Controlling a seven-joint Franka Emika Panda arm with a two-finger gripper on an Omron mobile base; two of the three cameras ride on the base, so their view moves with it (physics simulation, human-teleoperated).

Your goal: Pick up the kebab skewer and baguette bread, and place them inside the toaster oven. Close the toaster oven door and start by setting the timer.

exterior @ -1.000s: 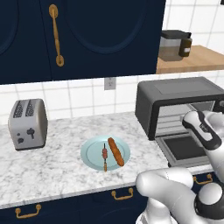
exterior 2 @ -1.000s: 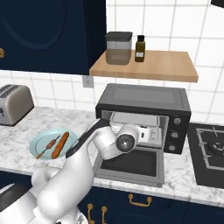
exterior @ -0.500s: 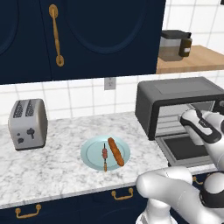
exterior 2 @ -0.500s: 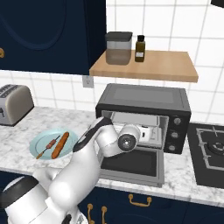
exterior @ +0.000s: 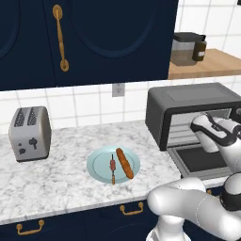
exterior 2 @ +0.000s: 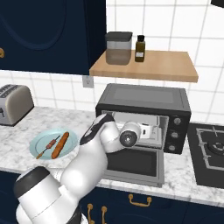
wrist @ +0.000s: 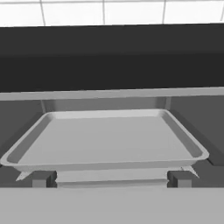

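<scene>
The kebab skewer [exterior: 112,165] and the baguette bread [exterior: 124,163] lie side by side on a pale blue plate [exterior: 96,165], left of the toaster oven [exterior: 188,101]. The toaster oven door [exterior 2: 135,164] hangs down open, flat over the counter's edge. My gripper [exterior 2: 151,131] is at the mouth of the oven, above the door, pointing inward. In the hand view its fingertips [wrist: 43,178] stand wide apart and open, with nothing between them, facing a grey tray [wrist: 105,140] inside the oven. The knobs [exterior 2: 177,131] run down the oven's right side.
A silver two-slot toaster [exterior: 29,134] stands at the counter's left end. A wooden shelf [exterior 2: 144,65] above the oven carries a jar and a dark bottle. A stove top [exterior 2: 210,148] lies right of the oven. Dark blue cabinets [exterior: 94,37] hang overhead.
My hand has crept slightly up and toward the oven opening. The jaws stay open, and the plate with its food has not moved.
</scene>
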